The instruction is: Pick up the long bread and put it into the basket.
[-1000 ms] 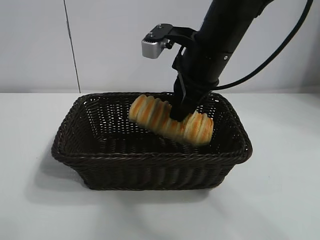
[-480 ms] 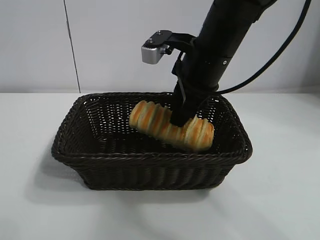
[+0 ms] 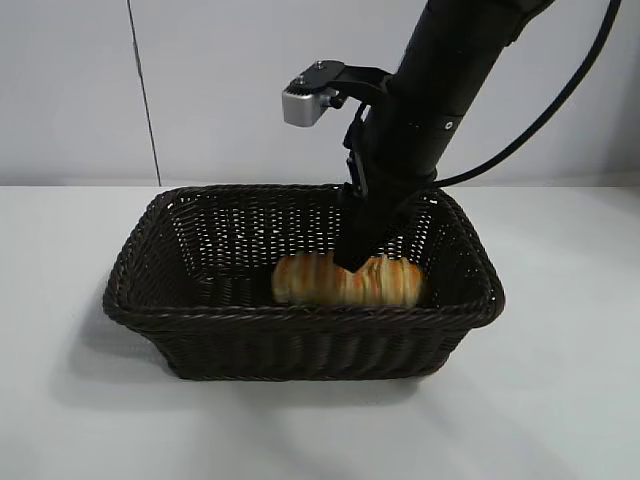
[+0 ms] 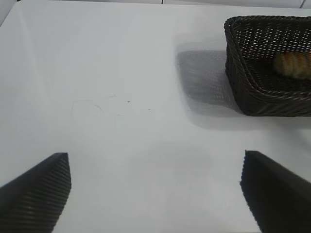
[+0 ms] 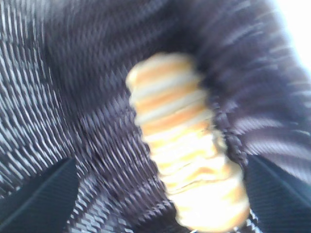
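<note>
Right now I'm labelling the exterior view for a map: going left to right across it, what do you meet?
Bare white table → basket's left rim → long bread lying inside the basket, with the right hand open just above it → basket's right rim → bare table again.

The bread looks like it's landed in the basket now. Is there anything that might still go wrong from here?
Perhaps two things. The right gripper has its fingers spread on either side of the long bread, very close above it, so lifting out at a slant might nudge or drag the bread. The arm also hangs low inside the basket, close to its far right wall; a sideways pull could catch the rim and shift the basket on the table. The left gripper sits open, far off, no threat.
</note>
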`<state>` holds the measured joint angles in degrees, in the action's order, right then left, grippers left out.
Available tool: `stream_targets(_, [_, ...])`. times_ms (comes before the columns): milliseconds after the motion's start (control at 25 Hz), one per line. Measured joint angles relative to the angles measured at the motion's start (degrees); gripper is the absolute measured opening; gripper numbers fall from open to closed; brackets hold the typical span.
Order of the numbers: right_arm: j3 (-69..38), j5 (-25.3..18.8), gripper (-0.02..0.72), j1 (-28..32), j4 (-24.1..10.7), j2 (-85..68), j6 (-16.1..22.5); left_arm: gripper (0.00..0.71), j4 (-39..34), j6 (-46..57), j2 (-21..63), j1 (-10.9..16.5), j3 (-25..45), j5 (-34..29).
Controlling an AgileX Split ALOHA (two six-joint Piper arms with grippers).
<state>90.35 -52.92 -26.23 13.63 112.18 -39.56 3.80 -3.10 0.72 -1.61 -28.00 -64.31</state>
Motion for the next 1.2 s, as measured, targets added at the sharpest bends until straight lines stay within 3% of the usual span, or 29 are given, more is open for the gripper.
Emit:
stream_targets(200, [10.3,-7.3,0.690,0.0,-3.2,-0.2,12.4,0.687,0.0,0.0,0.0,0.0,0.0,0.0])
stream_targets(320, [14.3,-11.1,0.693,0.0,-6.8,-0.5,19.5,0.687,0.0,0.0,0.0,0.0,0.0,0.0])
stream_targets(560, [18.1,-16.1,0.694,2.6,-14.1,-0.6,29.6,0.687,0.0,0.0,0.0,0.0,0.0,0.0])
stream_targets(720, [18.4,-17.8,0.694,8.7,-16.2,-0.6,31.5,0.687,0.0,0.0,0.0,0.0,0.0,0.0])
stream_targets(1200, [18.4,-17.8,0.694,30.2,-16.8,-0.6,32.0,0.687,0.0,0.0,0.0,0.0,0.0,0.0])
